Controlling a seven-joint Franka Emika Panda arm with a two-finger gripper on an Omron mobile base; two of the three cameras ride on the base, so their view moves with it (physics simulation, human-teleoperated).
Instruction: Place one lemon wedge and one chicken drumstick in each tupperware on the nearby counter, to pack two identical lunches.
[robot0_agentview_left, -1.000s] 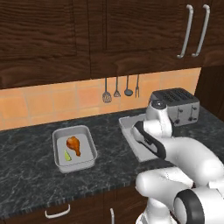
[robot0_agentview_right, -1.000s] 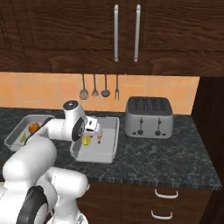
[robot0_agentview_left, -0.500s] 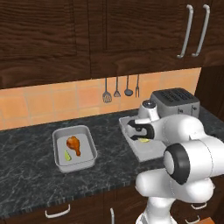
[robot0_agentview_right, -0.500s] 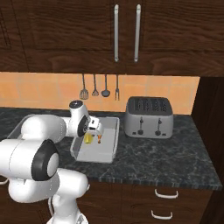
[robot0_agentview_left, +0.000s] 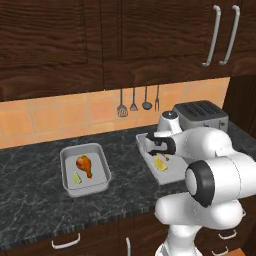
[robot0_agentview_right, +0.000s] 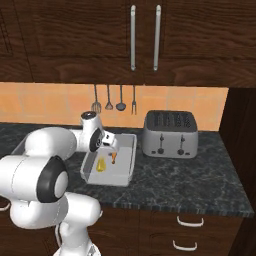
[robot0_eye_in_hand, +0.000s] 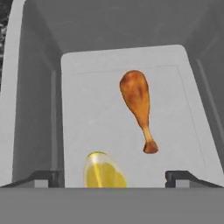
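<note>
I am holding my fingers wide open over a tupperware carrying one drumstick and one wedge; another tupperware is carrying the same.

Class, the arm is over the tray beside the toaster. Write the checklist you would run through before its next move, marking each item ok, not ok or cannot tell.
1. Gripper open, nothing held: ok.
2. Tupperware by the toaster holds one chicken drumstick and one lemon wedge: ok.
3. Other tupperware holds one drumstick and one wedge: ok.
4. Both containers sit flat on the counter: ok.
5. Wedge clear of the fingertips for lifting away: cannot tell; it lies close between them.
</note>
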